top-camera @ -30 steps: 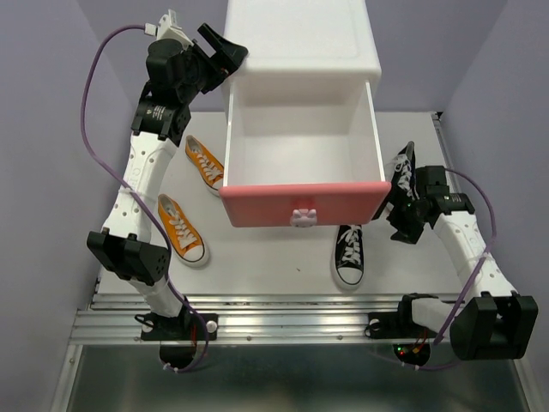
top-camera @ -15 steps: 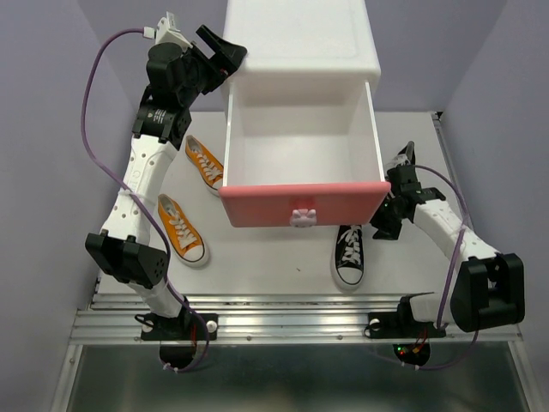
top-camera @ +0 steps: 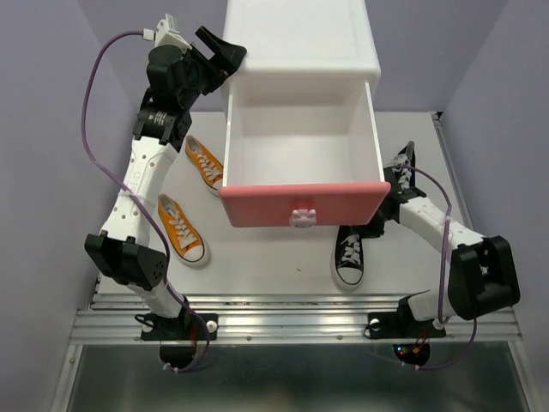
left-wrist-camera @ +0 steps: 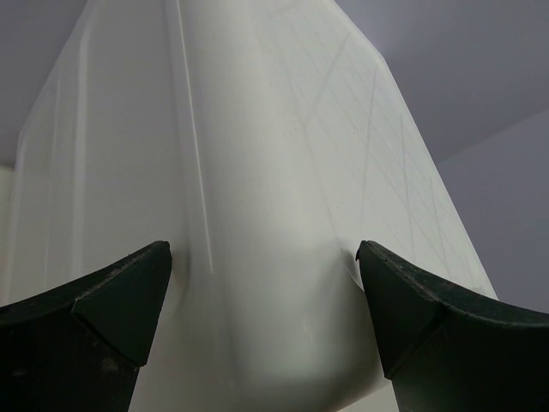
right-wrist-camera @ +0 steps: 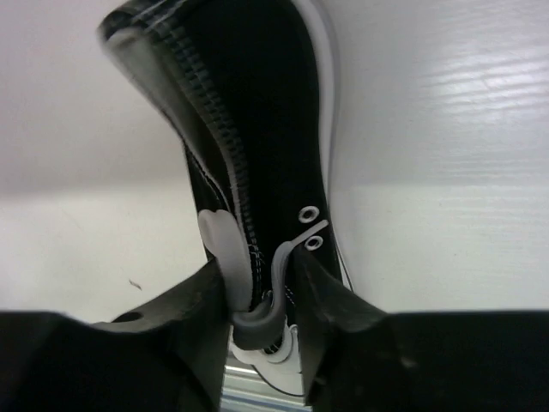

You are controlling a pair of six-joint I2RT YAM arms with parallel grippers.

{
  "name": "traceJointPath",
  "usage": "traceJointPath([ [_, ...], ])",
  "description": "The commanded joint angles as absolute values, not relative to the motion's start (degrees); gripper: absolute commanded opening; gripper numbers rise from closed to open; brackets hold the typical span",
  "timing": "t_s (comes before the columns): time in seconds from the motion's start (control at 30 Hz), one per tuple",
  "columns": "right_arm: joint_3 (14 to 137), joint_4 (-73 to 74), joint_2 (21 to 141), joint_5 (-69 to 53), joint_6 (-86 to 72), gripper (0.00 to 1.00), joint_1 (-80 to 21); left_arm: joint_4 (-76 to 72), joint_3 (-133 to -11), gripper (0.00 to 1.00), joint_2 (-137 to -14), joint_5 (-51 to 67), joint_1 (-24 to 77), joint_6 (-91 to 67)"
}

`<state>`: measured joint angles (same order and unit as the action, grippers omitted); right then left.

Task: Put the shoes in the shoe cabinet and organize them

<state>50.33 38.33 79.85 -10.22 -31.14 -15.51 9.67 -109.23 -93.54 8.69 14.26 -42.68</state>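
Note:
The white shoe cabinet (top-camera: 300, 39) stands at the back, its darker pink drawer (top-camera: 302, 204) pulled out and empty. My left gripper (top-camera: 219, 53) is open at the cabinet's upper left corner; in the left wrist view the white wall (left-wrist-camera: 257, 172) fills the space between the spread fingers of the left gripper (left-wrist-camera: 262, 292). One black shoe (top-camera: 348, 256) lies below the drawer front. My right gripper (top-camera: 375, 225) reaches in at its heel end and is shut on its upper (right-wrist-camera: 257, 129), near the laces, the jaws of the right gripper (right-wrist-camera: 262, 292) pinching it. A second black shoe (top-camera: 405, 165) lies right of the drawer.
Two orange shoes lie left of the drawer, one near the cabinet (top-camera: 204, 163) and one nearer the front (top-camera: 180, 227). The open drawer overhangs the table's middle. The right arm lies under the drawer's right front corner. A metal rail (top-camera: 300, 322) runs along the near edge.
My right gripper moved left and forward, from beside the far black shoe to the near black shoe under the drawer front, and closed on it. The left arm stayed put.

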Motion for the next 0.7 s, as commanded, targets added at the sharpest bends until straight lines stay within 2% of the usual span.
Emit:
traceJointPath([
  [0.0,50.71,37.00,79.02,-2.12,-34.80,0.24,-16.08,28.83,-103.89,0.99,-97.03,8.53,13.97,-37.44],
  [0.03,51.15,37.79,78.67,-0.98,-35.41,0.17,-16.08,28.74,-103.89,0.99,-96.94,8.53,14.06,-37.44],
  [0.07,51.85,38.14,78.40,0.51,-35.68,0.02,-16.08,28.74,-103.80,0.99,-96.94,8.53,14.06,-37.62],
  [0.1,52.29,39.36,77.79,2.44,-36.64,0.01,-16.08,28.83,-103.89,0.99,-96.86,8.53,14.06,-37.70],
  [0.27,54.22,42.53,74.10,7.54,-39.55,0.01,-16.08,29.09,-104.24,0.99,-96.85,8.79,14.06,-38.06],
  [0.4,60.28,46.05,70.58,13.35,-41.31,0.01,-14.60,30.05,-105.29,0.99,-97.03,9.49,13.98,-37.09],
  [0.67,84.76,48.95,74.52,20.65,-36.30,0.01,-4.41,32.61,-107.67,0.99,-98.35,10.63,14.06,-36.65],
])
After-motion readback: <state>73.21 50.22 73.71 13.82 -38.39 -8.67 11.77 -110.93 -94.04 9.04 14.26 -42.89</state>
